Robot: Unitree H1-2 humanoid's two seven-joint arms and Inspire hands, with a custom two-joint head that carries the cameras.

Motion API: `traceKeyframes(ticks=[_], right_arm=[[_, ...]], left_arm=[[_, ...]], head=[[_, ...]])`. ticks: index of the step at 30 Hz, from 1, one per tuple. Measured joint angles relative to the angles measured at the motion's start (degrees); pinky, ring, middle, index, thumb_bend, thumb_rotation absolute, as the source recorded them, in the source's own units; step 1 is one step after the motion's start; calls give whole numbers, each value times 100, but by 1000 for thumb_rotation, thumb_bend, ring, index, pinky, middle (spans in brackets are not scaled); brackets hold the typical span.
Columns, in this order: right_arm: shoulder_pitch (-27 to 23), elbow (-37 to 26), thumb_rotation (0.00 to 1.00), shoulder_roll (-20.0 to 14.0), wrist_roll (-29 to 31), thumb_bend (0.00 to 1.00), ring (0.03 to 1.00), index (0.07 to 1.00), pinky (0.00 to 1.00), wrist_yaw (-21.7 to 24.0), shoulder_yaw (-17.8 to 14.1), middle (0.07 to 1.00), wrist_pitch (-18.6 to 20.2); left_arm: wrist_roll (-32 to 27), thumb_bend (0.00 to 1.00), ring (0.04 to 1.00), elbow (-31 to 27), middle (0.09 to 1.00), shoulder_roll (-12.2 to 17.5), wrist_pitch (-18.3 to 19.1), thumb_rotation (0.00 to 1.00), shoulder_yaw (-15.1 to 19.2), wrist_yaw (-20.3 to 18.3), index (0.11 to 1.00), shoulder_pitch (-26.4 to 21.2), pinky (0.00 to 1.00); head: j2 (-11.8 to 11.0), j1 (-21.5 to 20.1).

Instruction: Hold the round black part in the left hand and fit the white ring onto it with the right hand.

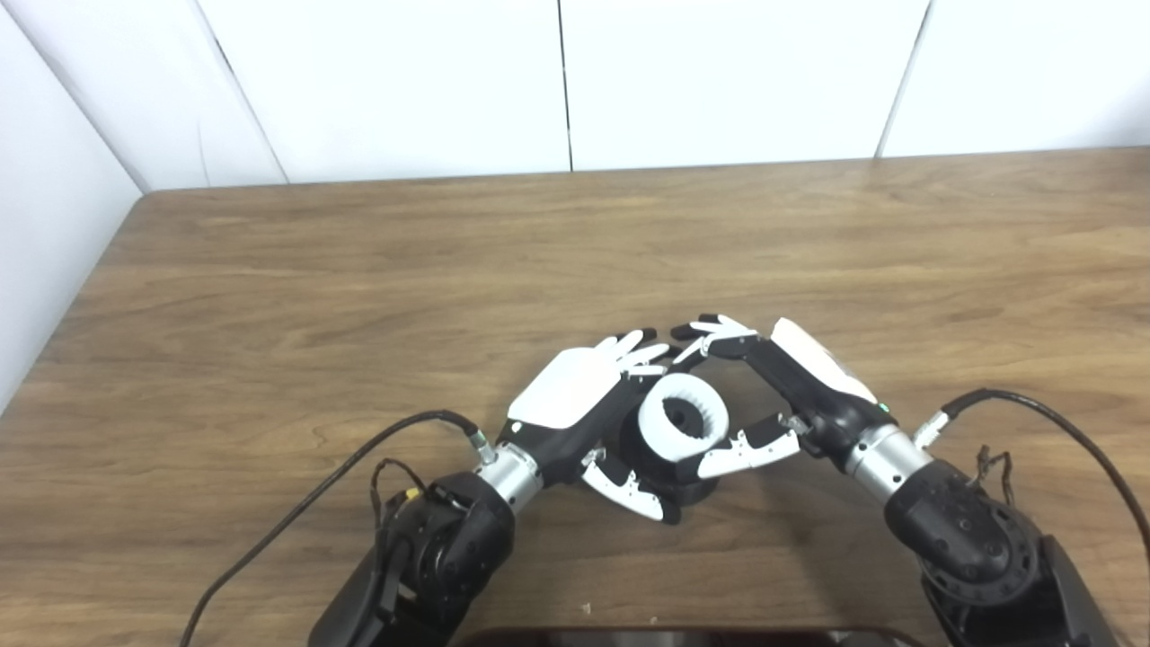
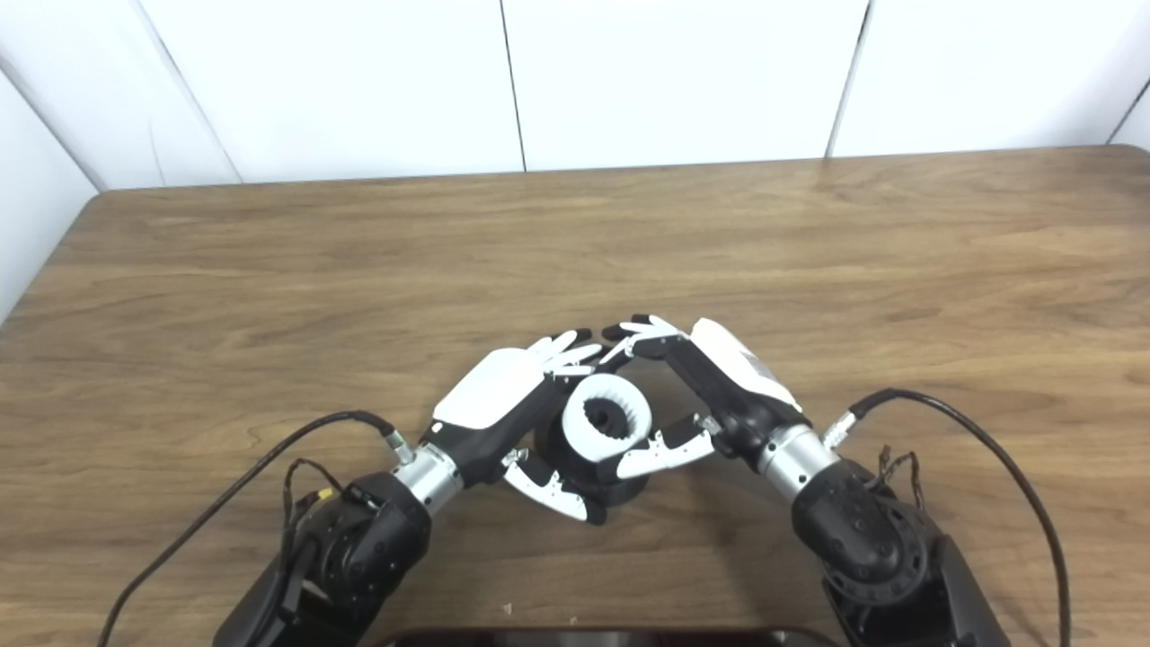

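Nearest the camera, a dark rounded edge (image 1: pixel 683 636) is showing at the bottom of the frame. Just beyond, the left hand (image 1: pixel 575 400) is cupping the round black part (image 1: pixel 669 472), which appears to be resting on the desk (image 1: pixel 269 314). The right hand (image 1: pixel 773 395) is pinching the white ring (image 1: pixel 683 418), thumb below, fingers above. I judge the ring seated or nearly so; final pressing and release are remaining. No containers are showing
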Motion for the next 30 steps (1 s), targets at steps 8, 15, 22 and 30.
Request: traceKeyframes(ticks=[8,15,22,30], right_arm=[[-28,-61,161,-50,-251,522,974,492,1000,11,108,872,-49],[-96,-221,160,-190,-624,522,988,493,1000,168,230,880,-50],[-104,-257,297,-190,-774,809,990,627,1000,260,258,885,-52],[-119,-260,450,-243,-791,1000,1000,710,1000,439,239,901,-37]], left_arm=[[27,900,1000,2,934,1,-7,233,-7,0,612,-4,988],[26,898,1000,6,937,-5,2,236,-37,0,616,-11,983],[25,905,1000,7,937,-7,-4,247,-46,0,623,-13,981],[20,912,1000,7,936,-10,3,217,-37,8,613,-3,984]], head=[[26,0],[53,9],[79,26],[79,35]])
